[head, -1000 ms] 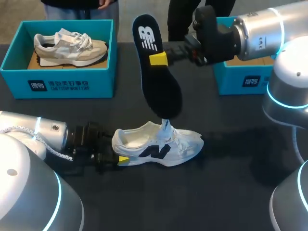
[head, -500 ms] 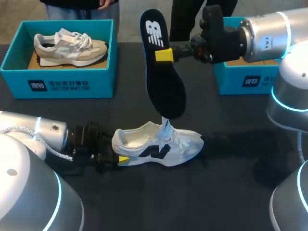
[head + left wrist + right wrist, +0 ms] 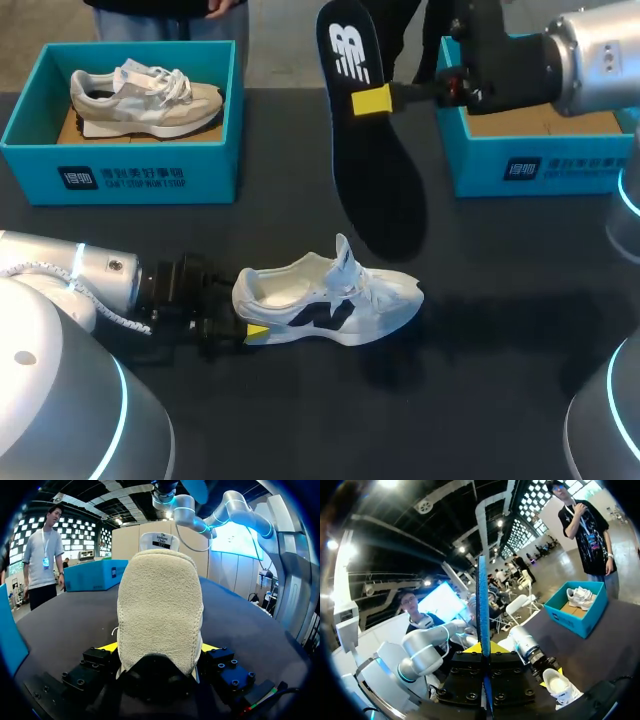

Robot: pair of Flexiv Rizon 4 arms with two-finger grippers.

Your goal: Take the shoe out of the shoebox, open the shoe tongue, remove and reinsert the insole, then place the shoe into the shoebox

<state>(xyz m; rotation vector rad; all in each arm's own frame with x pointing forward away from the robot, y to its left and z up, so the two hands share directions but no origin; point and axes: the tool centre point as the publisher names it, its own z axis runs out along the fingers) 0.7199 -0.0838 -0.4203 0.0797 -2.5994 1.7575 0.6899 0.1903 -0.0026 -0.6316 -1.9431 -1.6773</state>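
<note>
The left gripper [image 3: 248, 322] pinches the heel of the white shoe [image 3: 330, 300], steadying it upright near the middle of the tabletop [image 3: 480, 380], while the right gripper [image 3: 372, 100] clamps the dark insole [image 3: 375, 170], hanging it toe-down over the shoe, probably ready for reinsertion.

Left arm [image 3: 80, 275] low, left fingers [image 3: 257, 331] clamped; right arm [image 3: 590, 60] raised, right fingers [image 3: 371, 101] clamped.

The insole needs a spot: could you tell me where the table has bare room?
Bare table lies right of the white shoe, in front of the right shoebox, and along the near edge. A strip is free between the left shoebox and left arm. Crowded around the shoe's heel.
</note>
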